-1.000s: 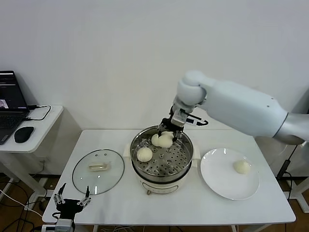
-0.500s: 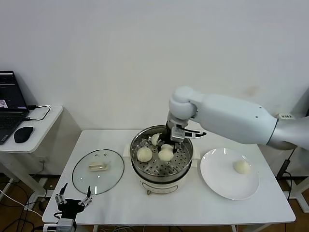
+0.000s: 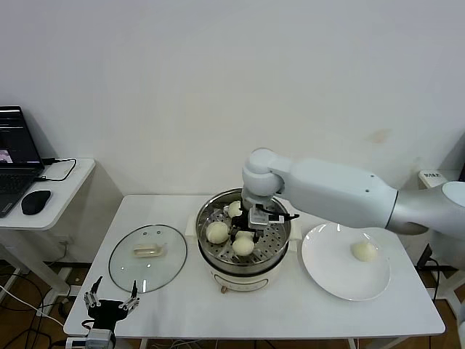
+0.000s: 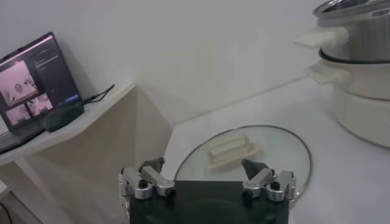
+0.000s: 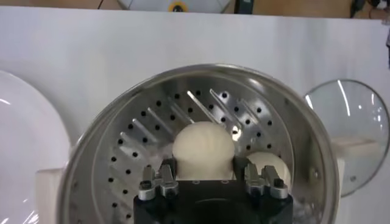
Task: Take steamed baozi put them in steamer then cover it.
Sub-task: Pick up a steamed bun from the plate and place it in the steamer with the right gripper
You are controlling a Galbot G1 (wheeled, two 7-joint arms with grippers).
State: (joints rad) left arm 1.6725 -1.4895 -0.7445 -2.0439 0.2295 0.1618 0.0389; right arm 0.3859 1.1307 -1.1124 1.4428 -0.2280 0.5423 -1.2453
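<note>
The steamer (image 3: 279, 254) stands mid-table, its perforated tray showing in the right wrist view (image 5: 140, 146). My right gripper (image 3: 247, 231) is down inside it, shut on a baozi (image 3: 243, 246) that rests on or just above the tray; the bun sits between the jaws (image 5: 203, 143). Two more baozi (image 3: 217, 232) (image 3: 234, 209) lie on the tray, one beside the held bun (image 5: 267, 167). A fourth baozi (image 3: 363, 251) lies on the white plate (image 3: 341, 273). The glass cover (image 3: 131, 265) lies flat left of the steamer. My left gripper (image 3: 110, 297) is open and empty, parked near the table's front left corner.
A side table at the far left holds a laptop (image 3: 16, 156) and a mouse (image 3: 35, 201). In the left wrist view the cover (image 4: 280, 159) lies just ahead of the left gripper (image 4: 204, 165), with the steamer (image 4: 359, 55) beyond it.
My right gripper has moved from the steamer's back rim toward its front and lowered, carrying the baozi down to the tray. The left arm has not moved.
</note>
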